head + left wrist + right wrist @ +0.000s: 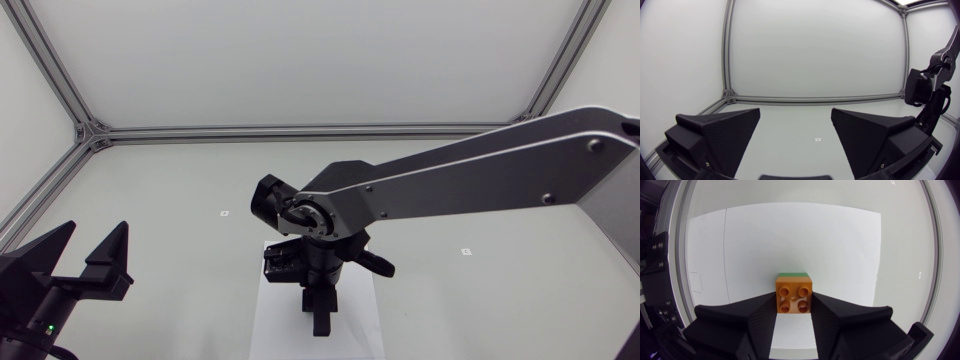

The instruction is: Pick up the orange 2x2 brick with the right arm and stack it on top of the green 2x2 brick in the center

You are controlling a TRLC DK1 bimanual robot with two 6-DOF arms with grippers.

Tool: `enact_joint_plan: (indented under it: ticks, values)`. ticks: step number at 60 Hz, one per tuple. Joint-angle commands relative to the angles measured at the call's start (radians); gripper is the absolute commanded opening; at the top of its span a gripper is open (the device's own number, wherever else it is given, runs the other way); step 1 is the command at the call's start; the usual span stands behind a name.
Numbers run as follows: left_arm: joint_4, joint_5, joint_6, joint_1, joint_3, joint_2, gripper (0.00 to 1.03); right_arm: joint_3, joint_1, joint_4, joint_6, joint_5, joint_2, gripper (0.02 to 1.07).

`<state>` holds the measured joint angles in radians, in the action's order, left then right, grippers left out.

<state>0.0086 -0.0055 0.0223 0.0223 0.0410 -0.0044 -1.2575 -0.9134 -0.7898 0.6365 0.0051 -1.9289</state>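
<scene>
Here the task stands near its end. Right wrist view: the right gripper [793, 302] pinches the orange brick [793, 294], one finger against each side, studs up. Only a narrow strip of the green brick [793, 274] shows, just past the orange brick's far edge; the rest lies hidden beneath it. The two bricks therefore line up one above the other, over the white sheet [790, 235].

Head view: the right arm [470, 180] comes in from the right and reaches to the middle of the table [180, 190], its wrist pointing down over the sheet. The arm covers both bricks. The left gripper [92, 262] sits at the table's left side, well apart from the sheet, its fingers spread and holding nothing.

Done, by this evidence: the pick-up and the carry to the centre. Not settled: whether the orange brick is pressed home on the green studs or hangs just above them, since no view shows the seam from the side. Left, on this reading: a downward press if the bricks are not yet joined, then release of the fingers and a straight lift clear, so that the stack is neither dragged sideways nor pulled apart.
</scene>
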Motion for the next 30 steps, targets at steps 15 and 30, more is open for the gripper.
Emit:
enact_joint_plan:
  ticks: [15,30]
  values:
    - [-0.015,0.004,-0.013,-0.004,-0.041,-0.008,0.99,0.046,0.005,-0.023,0.0,0.029,-0.056,0.47]
    - [-0.015,0.004,-0.013,-0.004,-0.041,-0.008,0.99,0.04,0.005,-0.022,-0.003,0.03,-0.056,0.64]
